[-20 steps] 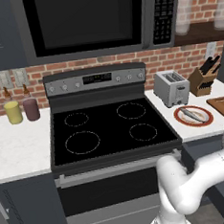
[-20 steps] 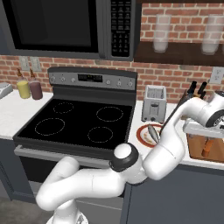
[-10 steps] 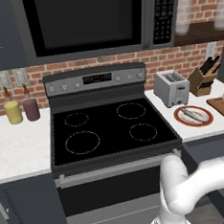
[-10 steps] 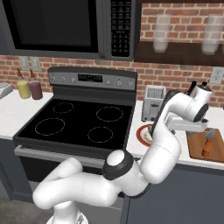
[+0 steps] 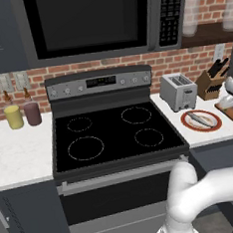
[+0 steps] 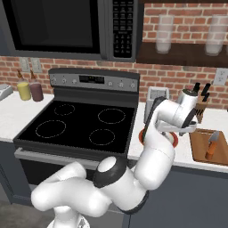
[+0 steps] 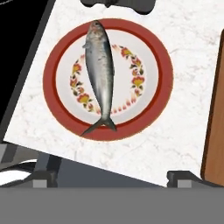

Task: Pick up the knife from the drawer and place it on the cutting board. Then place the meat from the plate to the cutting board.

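Note:
The plate [image 7: 61, 57] is white with a red rim and sits on the pale counter, directly below my gripper [image 7: 113, 177]. The meat [image 7: 100, 65], a silver-grey fish, lies lengthwise across it. My gripper is open and holds nothing; its two dark fingertips [image 7: 43, 177] stand wide apart. In the right base view the gripper [image 6: 177, 130] hovers over the plate [image 6: 173, 140], just left of the cutting board [image 6: 200, 151]. The knife [image 6: 211, 147], with an orange handle, lies on that board. The board's brown edge [image 7: 216, 127] shows beside the plate. The drawer is out of view.
A silver toaster [image 5: 179, 91] and a wooden knife block [image 5: 210, 83] stand behind the plate [image 5: 201, 120]. The black stove top [image 5: 112, 134] lies to its left. Two jars [image 5: 22, 115] stand on the far left counter. My arm [image 6: 156, 151] hides much of the plate in the right base view.
My hand has swung left from above the cutting board to above the plate. The knife stays on the board. The fingers remain wide apart.

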Motion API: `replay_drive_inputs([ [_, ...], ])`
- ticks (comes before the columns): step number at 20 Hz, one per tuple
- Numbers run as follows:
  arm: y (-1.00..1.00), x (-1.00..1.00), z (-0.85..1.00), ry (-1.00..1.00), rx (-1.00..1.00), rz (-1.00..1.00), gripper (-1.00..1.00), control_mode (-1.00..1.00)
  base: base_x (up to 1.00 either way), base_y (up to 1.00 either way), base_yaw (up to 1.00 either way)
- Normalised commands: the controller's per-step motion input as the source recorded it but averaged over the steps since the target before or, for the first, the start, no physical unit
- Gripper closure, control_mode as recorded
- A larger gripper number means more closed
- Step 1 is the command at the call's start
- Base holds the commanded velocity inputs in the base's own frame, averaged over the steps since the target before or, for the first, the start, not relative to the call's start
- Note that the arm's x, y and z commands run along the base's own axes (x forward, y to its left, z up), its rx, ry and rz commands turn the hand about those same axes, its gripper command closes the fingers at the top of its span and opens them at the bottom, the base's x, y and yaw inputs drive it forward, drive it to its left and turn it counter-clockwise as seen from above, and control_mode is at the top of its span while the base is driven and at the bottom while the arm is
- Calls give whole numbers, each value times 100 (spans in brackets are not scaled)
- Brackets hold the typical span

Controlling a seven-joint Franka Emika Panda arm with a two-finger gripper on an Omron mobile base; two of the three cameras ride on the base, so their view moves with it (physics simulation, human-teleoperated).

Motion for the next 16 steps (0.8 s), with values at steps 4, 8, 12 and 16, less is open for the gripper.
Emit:
replay_drive_inputs([
  [4, 47, 39, 0, 0, -6, -3, -100, -100, 0, 0, 0],
  [8, 42, 36, 0, 1, -5, -3, -100, -100, 0, 0, 0],
  [12, 20, 17, -2, 3, 0, -3, -100, -100, 0, 0, 0],
  [16, 2, 3, -16, 3, 0, -2, -100, -100, 0, 0, 0],
])
